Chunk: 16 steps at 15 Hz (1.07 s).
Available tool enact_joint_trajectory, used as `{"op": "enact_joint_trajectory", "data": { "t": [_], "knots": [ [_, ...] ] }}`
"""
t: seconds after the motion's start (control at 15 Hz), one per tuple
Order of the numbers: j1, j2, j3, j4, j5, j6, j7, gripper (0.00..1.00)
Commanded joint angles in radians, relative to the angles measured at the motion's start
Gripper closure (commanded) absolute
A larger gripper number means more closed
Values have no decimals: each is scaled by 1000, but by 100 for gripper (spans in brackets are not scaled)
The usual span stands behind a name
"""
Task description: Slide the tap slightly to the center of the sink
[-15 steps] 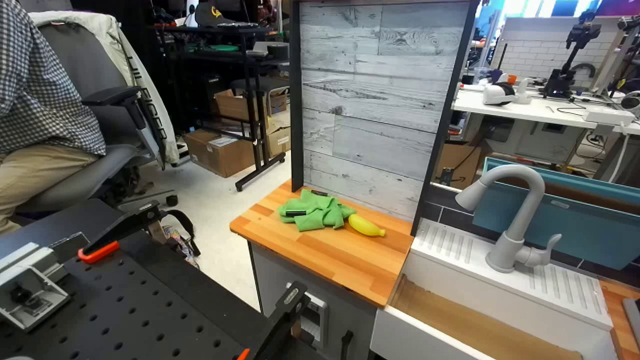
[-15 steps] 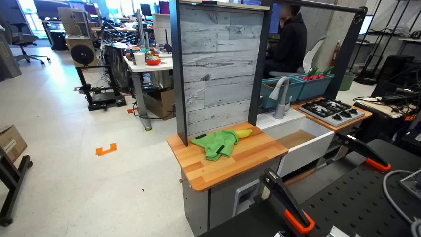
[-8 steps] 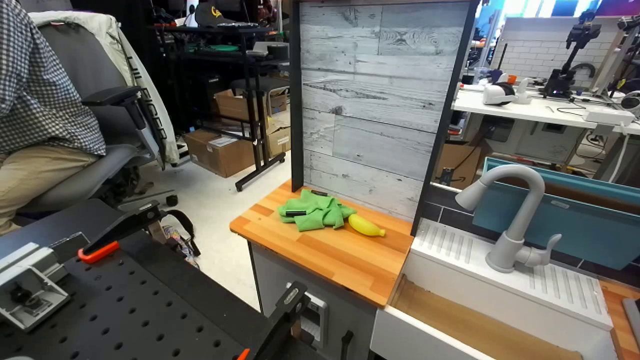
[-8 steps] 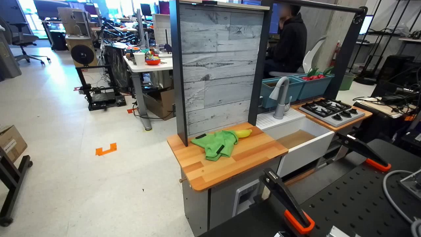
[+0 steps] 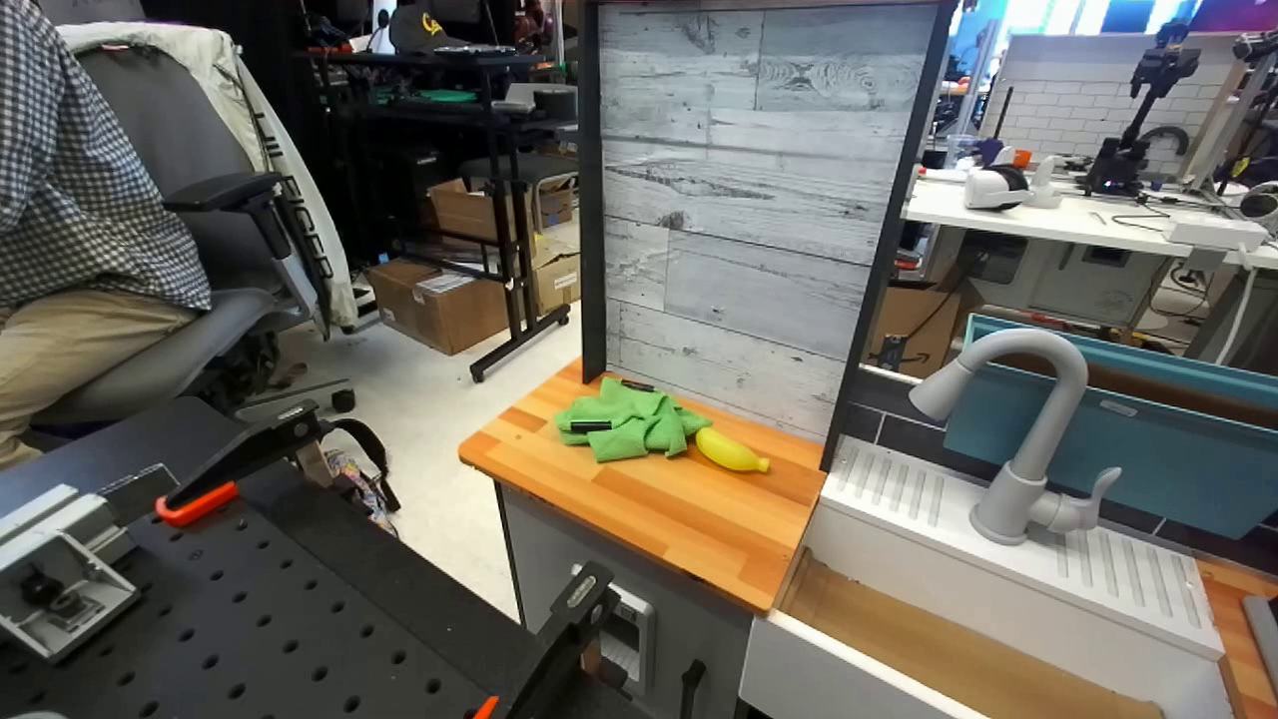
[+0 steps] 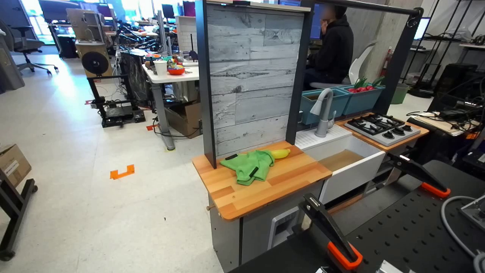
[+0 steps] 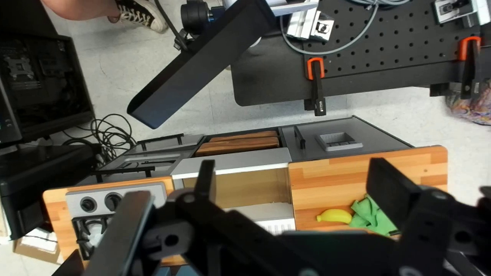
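The grey tap stands upright on the ribbed white ledge behind the sink, with its spout angled toward the wooden counter and its handle on the opposite side. The tap also shows in an exterior view. In the wrist view the sink shows from above, but the tap is hidden behind the gripper. My gripper is open and holds nothing, its fingers wide apart high over the sink and counter. The gripper and arm are out of view in both exterior views.
A yellow toy banana and a green cloth lie on the wooden counter, before a tall plank panel. Teal planters stand behind the sink and a stove beside it. Clamps sit on the black table.
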Motion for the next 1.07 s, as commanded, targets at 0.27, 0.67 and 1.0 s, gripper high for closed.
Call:
{"op": "enact_joint_trajectory", "data": {
  "t": [0.27,0.67,1.0],
  "knots": [
    [27,181,-9,114,212,28,99,0],
    [42,406,17,220,331,206,206,0],
    [45,639,46,330,416,389,293,0]
  ]
}}
